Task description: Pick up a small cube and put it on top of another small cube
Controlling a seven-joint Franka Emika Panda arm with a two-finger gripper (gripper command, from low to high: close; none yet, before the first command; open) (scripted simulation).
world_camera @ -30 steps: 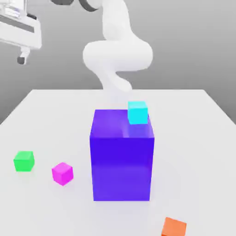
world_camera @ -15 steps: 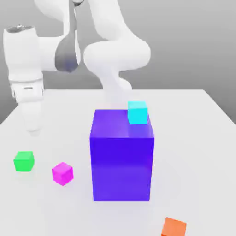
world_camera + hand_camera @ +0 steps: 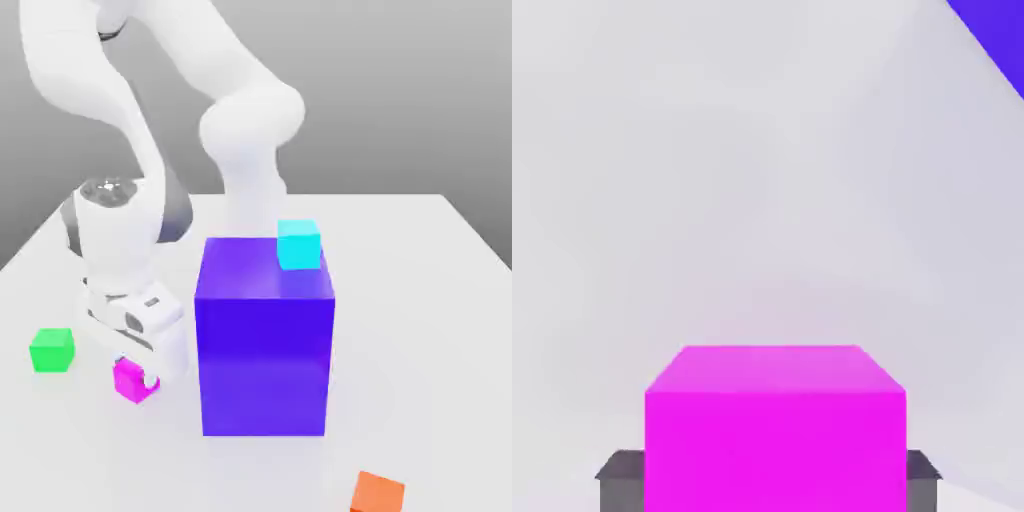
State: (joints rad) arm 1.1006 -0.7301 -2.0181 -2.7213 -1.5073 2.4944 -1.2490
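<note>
In the hand view the pink cube point(image 3: 774, 425) sits squarely between the two grey fingers point(image 3: 620, 480), one dark tip showing at each side of it and both pressed flush against its side faces with no gap to be seen. So the fingers are clamped on the pink cube, and the cube lies dead centre in the grasp rather than off to one side. It has no long axis to speak of: its faces look equal, its edges run square to the fingers, and the top face is flat and level.

The cube is glossy magenta, evenly lit, with a slightly paler top. In the exterior view it point(image 3: 128, 380) rests on the white worktop point(image 3: 420, 300) under the hand, just off the near corner of the purple block point(image 3: 264, 345), toward that view's left.

The gripper point(image 3: 138, 378) points straight down over it, the white wrist body hiding much of the cube.

Farther toward the exterior view's left, near but clearly apart, stands the green cube point(image 3: 52, 350), the same size and also flat on the worktop. My judgement is that the coming move is a lift, then a short carry that way, and that the pink cube must come down square over the green one, since the two tops match and leave little margin.
</note>
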